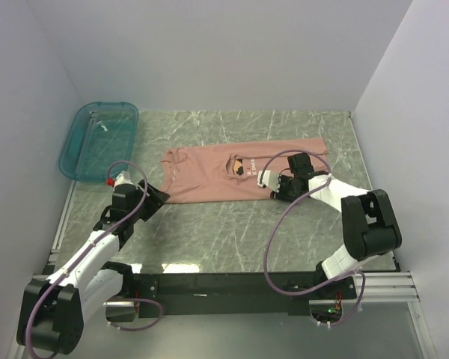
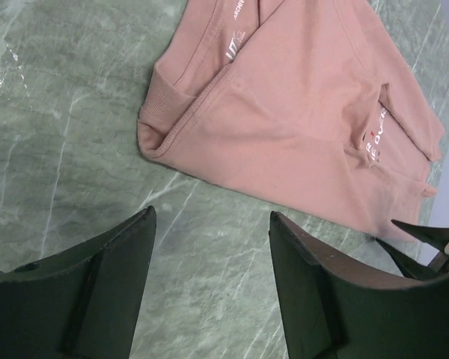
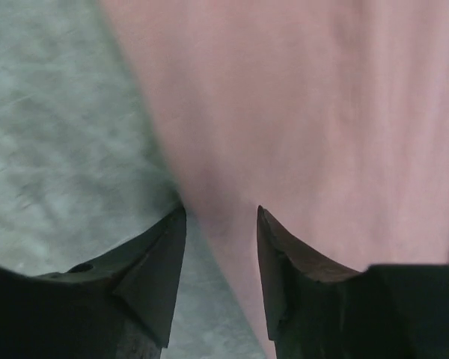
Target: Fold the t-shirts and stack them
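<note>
A dusty-pink t-shirt (image 1: 224,178) lies partly folded in a wide strip across the middle of the table, its printed chest patch showing near the centre. My left gripper (image 1: 157,197) is open just off the shirt's near left corner. In the left wrist view its dark fingers (image 2: 209,218) hover over bare marble, with the t-shirt (image 2: 299,105) a short way beyond them. My right gripper (image 1: 275,190) is at the shirt's near right edge. In the right wrist view its jaws (image 3: 221,212) stand apart astride the edge of the pink cloth (image 3: 307,112).
A teal translucent tray (image 1: 97,139) sits at the far left, past the left arm. White walls close in the green marble table (image 1: 232,239) on the left, back and right. A black rail runs along the near edge.
</note>
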Robot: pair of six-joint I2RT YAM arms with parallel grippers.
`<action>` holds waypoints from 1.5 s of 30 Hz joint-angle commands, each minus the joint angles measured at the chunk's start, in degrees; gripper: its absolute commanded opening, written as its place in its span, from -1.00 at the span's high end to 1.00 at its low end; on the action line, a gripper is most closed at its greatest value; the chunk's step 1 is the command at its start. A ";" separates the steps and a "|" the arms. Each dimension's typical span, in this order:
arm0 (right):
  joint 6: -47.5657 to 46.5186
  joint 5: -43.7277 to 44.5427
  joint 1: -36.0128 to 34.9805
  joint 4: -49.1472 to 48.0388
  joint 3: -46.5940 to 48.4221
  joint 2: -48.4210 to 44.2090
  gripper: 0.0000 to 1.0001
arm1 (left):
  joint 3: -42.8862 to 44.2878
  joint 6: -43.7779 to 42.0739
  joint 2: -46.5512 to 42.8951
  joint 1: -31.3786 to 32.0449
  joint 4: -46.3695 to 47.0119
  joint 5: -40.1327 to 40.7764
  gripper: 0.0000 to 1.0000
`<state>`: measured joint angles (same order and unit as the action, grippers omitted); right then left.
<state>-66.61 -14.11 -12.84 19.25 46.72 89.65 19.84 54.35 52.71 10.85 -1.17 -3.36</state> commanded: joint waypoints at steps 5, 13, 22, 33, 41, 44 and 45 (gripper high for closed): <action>-1.33 4.09 -1.75 -2.20 0.83 2.99 0.45 | -0.50 0.67 -1.20 -0.22 1.35 0.89 -0.36; -3.96 4.53 -1.75 6.40 -0.22 -1.30 1.00 | 0.11 2.52 1.17 -0.39 -0.32 2.03 -0.36; -3.79 4.62 -2.36 14.23 -11.90 -16.93 1.00 | -1.28 8.05 3.01 -0.48 0.82 1.42 -0.36; 16.39 -2.04 -1.66 16.44 -0.52 -23.29 0.00 | -2.17 10.34 10.22 2.24 8.37 -3.06 -0.32; 27.15 -15.68 -1.66 13.10 8.47 -15.38 -0.07 | 3.54 10.87 23.22 4.09 10.14 -0.87 -0.05; 26.62 -14.63 -1.66 13.36 7.43 -16.17 -0.07 | 6.79 9.99 27.00 4.09 7.68 1.24 0.37; 26.44 -14.46 -1.57 12.93 6.99 -16.60 -0.07 | 8.01 9.47 27.70 4.09 6.72 1.77 0.46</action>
<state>-42.39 -26.00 -14.70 32.75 53.82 73.97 25.08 65.39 78.43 14.72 8.45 -4.49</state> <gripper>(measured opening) 0.533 0.307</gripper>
